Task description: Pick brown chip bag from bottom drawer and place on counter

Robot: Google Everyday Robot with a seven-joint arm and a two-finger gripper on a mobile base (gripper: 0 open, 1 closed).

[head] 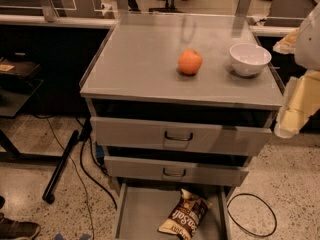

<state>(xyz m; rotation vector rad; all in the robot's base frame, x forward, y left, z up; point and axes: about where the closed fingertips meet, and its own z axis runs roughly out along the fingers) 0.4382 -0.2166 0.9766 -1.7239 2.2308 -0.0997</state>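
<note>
The brown chip bag (184,220) lies flat in the open bottom drawer (136,215), towards its right side, with its lettering facing up. The counter (140,64) is the grey top of the drawer cabinet. My gripper (290,115) hangs at the right edge of the view, beside the counter's front right corner and higher than the counter top. It is well above and to the right of the bag and touches nothing.
An orange (190,62) and a white bowl (249,59) stand on the right half of the counter. The two upper drawers (178,135) are slightly pulled out above the bottom one. Black cables (252,215) lie on the floor on both sides, and a dark table leg (61,166) is at the left.
</note>
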